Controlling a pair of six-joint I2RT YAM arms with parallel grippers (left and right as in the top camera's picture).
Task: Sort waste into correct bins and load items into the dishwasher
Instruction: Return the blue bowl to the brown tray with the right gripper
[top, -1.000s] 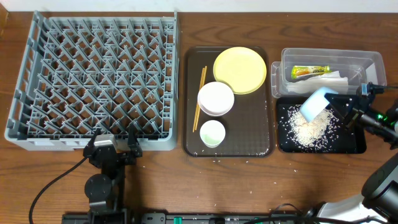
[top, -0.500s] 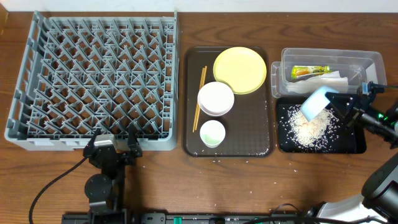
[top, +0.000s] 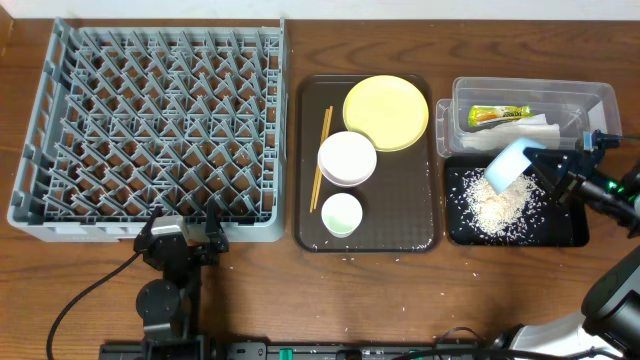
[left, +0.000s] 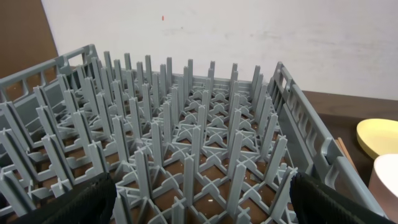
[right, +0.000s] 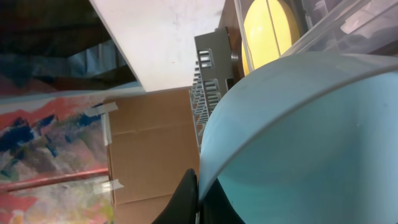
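Observation:
My right gripper (top: 545, 165) is shut on the rim of the light-blue bowl (top: 508, 165), tipped on its side over the black tray (top: 570, 232), where a pile of rice scraps (top: 497, 208) lies. In the right wrist view the bowl (right: 311, 130) fills the lower right of the frame, pinched between the fingers (right: 198, 198). The clear tub (top: 590, 100) holds the yellow-green sachet (top: 498, 114) and white napkin (top: 530, 132). The yellow plate (top: 386, 112), white bowl (top: 347, 158), small white cup (top: 341, 214) and chopsticks (top: 321, 155) lie on the brown tray (top: 400, 225). The grey dish rack (top: 150, 125) is empty. My left gripper (left: 199, 202) is open at its near edge.
Stray rice grains (top: 350, 258) lie on the wooden table in front of the brown tray. A white wall stands behind the rack (left: 186, 124) in the left wrist view. The plate's edge (left: 379, 137) shows at the right of that view.

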